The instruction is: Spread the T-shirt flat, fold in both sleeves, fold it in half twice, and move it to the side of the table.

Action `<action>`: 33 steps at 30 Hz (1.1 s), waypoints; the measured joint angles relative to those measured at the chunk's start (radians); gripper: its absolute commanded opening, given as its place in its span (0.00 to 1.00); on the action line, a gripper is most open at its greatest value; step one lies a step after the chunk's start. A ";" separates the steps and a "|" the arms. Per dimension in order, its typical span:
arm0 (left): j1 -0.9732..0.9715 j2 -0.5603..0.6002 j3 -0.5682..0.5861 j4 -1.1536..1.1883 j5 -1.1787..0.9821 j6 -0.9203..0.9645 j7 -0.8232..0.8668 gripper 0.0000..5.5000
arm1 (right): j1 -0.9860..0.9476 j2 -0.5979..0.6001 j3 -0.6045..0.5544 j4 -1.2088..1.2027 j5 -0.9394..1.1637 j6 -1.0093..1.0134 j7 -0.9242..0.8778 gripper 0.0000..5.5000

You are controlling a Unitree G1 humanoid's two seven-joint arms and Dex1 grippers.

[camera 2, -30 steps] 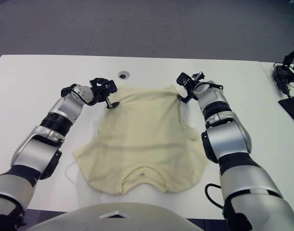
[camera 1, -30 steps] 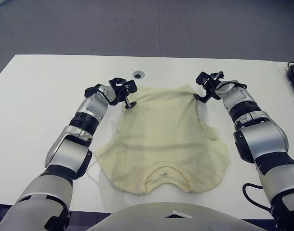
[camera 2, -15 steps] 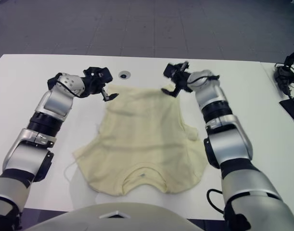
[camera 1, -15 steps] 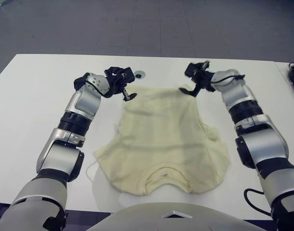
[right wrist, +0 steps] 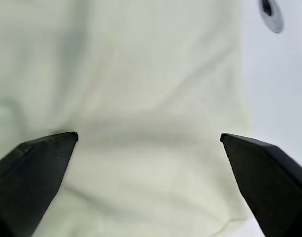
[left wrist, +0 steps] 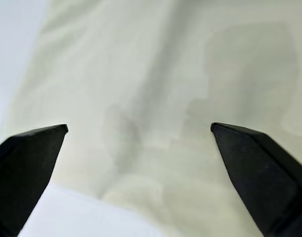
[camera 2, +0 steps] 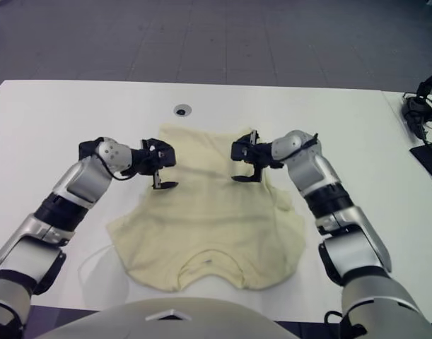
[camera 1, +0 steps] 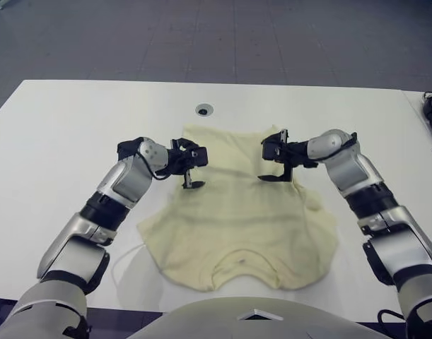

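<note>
A pale yellow T-shirt (camera 1: 237, 219) lies on the white table (camera 1: 67, 134), its collar (camera 1: 240, 260) toward the near edge and its hem toward the far side. The sleeves are spread out to both sides. My left gripper (camera 1: 192, 169) hovers open just above the shirt's far left part, nothing between its fingers. My right gripper (camera 1: 274, 163) hovers open above the far right part, pointing inward. In the left wrist view the left gripper (left wrist: 139, 127) stands wide over wrinkled cloth (left wrist: 155, 74). In the right wrist view the right gripper (right wrist: 149, 135) is spread over smooth cloth (right wrist: 141, 64).
A round metal grommet (camera 1: 203, 109) sits in the table beyond the hem, also the grommet (right wrist: 269, 10) in the right wrist view. Black cables (camera 2: 419, 106) lie at the table's right edge. A thin white thread (camera 1: 125, 254) trails off the shirt's left side.
Both grippers moved inward over the shirt. The hem now lies flat near the grommet.
</note>
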State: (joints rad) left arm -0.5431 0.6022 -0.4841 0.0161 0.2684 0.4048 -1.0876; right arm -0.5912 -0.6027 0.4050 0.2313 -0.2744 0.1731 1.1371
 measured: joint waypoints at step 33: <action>-0.116 -0.069 0.067 0.123 -0.092 0.012 0.111 0.98 | -0.297 0.170 -0.080 0.649 -0.010 -0.104 -0.385 0.98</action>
State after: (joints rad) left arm -0.6590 0.5334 -0.4167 0.1388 0.1766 0.4167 -0.9764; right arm -0.8883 -0.4326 0.3246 0.8801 -0.2848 0.0696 0.7517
